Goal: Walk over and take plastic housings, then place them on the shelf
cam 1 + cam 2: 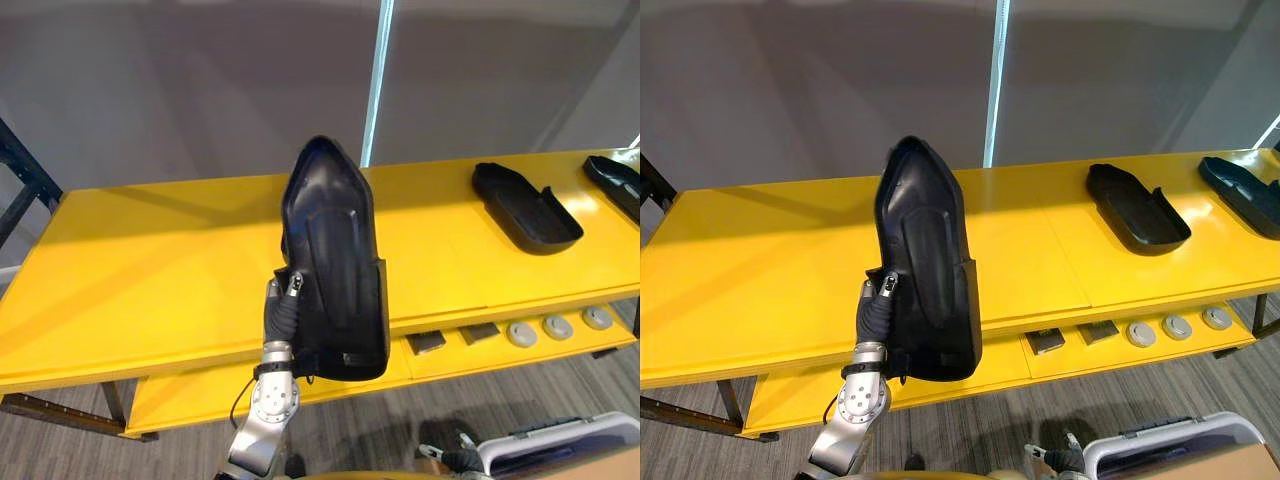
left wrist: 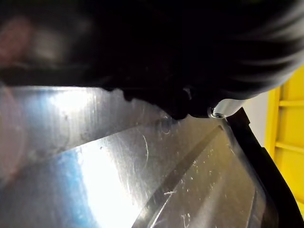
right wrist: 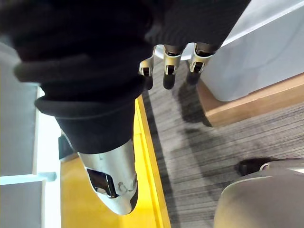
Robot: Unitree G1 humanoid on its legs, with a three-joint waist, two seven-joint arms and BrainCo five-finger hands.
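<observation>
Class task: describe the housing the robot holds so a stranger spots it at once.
Find the long yellow shelf. Over its middle, the left hand holds up a black plastic housing. Unlike the two housings lying flat at the right, it stands on end.

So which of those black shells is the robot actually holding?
The upright housing, gripped in its left hand. The flat housing and the far-right housing lie untouched on the yellow shelf.
</observation>
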